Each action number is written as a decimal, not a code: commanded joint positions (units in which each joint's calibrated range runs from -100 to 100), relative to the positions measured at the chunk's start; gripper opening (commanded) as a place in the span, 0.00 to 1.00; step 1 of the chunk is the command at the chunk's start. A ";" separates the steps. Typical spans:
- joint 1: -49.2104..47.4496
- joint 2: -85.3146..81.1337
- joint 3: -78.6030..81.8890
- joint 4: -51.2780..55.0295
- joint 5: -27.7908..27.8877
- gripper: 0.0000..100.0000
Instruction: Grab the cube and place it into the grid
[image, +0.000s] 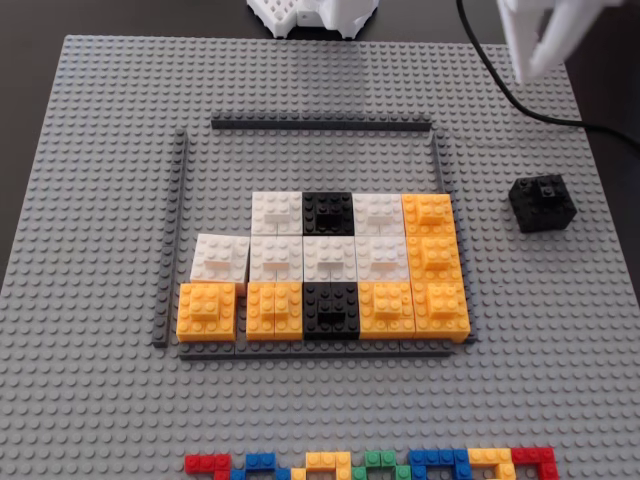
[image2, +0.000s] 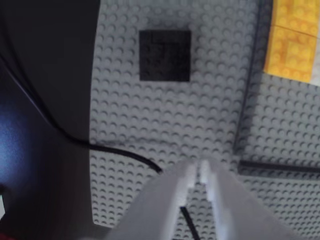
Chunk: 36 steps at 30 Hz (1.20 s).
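Here the black cube (image: 541, 203) sits alone on the grey studded baseplate (image: 90, 200), well apart from the grid (image: 325, 265) and to its right in the fixed view, beyond the thin dark strip (image: 438, 160) that frames that side. Nothing touches it. The grid itself holds white, orange and black blocks packed into the lower part of the frame — the upper part inside the strips is bare baseplate.

The gripper (image2: 201, 170) is white and blurred; in the fixed view only part of it shows at the top right corner, above the cube and clear of it. In the wrist view its two fingers come up from the bottom edge with their tips nearly meeting, just a narrow slit between them, and nothing held — so the claw looks clenched and empty. The cube (image2: 165, 55) lies ahead of the fingertips, near the top of that view, with orange blocks (image2: 292, 42) at the upper right.

A black cable (image: 520, 100) runs across the top right corner of the baseplate. A row of small coloured bricks (image: 370, 464) lines the bottom edge.
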<state>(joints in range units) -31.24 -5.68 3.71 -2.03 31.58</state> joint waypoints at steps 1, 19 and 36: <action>-0.62 3.88 -11.09 0.32 -0.44 0.03; 0.19 19.61 -18.43 -1.15 0.59 0.26; 2.48 23.31 -14.45 -5.50 1.17 0.26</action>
<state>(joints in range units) -29.27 18.91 -10.33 -6.86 32.89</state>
